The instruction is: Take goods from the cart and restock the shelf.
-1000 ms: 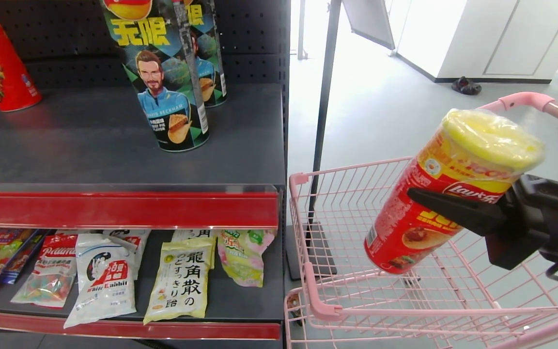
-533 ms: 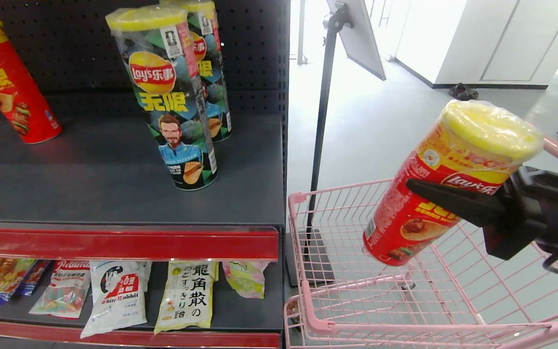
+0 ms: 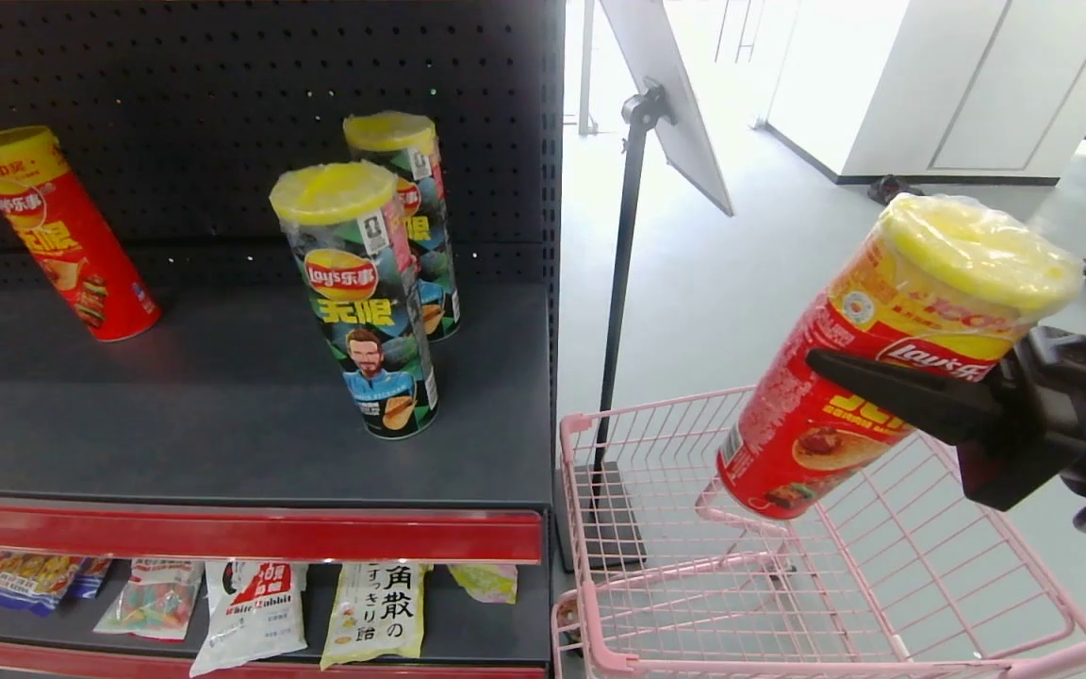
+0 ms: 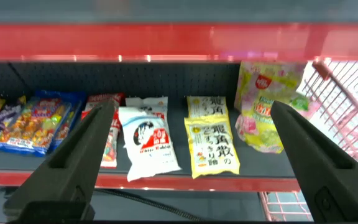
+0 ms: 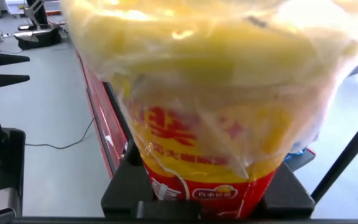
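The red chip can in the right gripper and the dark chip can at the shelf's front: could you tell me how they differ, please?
The red chip can is red and yellow; the dark chip can is green-black with a portrait. The red chip can tilts in the right gripper above the pink cart; the dark chip can stands upright, free, on the shelf. Both are tall tubes with wrapped yellow lids.

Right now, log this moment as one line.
right gripper: shut on red chip can over cart | left gripper: open, facing lower shelf | upper shelf: three cans
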Motion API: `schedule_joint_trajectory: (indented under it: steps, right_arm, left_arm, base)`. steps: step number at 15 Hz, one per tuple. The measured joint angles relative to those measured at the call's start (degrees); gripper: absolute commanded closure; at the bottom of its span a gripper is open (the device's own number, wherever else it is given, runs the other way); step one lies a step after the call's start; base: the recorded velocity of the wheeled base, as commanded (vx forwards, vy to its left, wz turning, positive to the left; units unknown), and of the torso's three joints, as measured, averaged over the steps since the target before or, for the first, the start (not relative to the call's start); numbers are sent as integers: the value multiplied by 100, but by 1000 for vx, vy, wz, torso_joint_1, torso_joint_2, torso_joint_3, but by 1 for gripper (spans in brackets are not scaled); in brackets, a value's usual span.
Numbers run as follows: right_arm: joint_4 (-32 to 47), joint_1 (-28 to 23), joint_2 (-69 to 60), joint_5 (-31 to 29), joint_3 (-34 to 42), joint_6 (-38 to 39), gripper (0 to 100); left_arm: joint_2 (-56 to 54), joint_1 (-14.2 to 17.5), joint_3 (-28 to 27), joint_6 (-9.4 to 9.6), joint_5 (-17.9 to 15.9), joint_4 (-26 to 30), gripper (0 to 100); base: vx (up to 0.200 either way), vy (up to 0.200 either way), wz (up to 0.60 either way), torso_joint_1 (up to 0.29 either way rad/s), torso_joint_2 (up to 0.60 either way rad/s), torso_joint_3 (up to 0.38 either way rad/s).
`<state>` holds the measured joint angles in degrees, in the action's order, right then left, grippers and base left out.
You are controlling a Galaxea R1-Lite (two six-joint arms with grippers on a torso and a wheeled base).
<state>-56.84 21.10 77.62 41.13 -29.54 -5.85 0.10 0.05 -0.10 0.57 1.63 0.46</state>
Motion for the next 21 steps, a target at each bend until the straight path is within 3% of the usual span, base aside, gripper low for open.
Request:
schedule_joint_trajectory:
  steps: [5, 8, 14, 21]
  right_arm:
    - [13, 244, -226, 134, 305, -16, 100]
    - [435, 411, -480, 219, 369, 20, 100]
    - [550, 1123, -756, 255, 449, -99, 100]
    - [553, 1134, -894, -35, 735, -187, 100]
  left_arm:
    - [0, 2, 0, 2, 0, -2, 0]
    - [0, 5, 0, 0, -2, -2, 0]
    - [0, 2, 0, -2, 0, -2, 0]
    - [0, 2, 0, 2, 0, -2, 0]
  base:
    - [0, 0, 0, 91, -212, -118]
    - [0, 0, 0, 0, 0, 0]
    - [0, 0, 0, 0, 0, 0]
    - [0, 0, 0, 0, 0, 0]
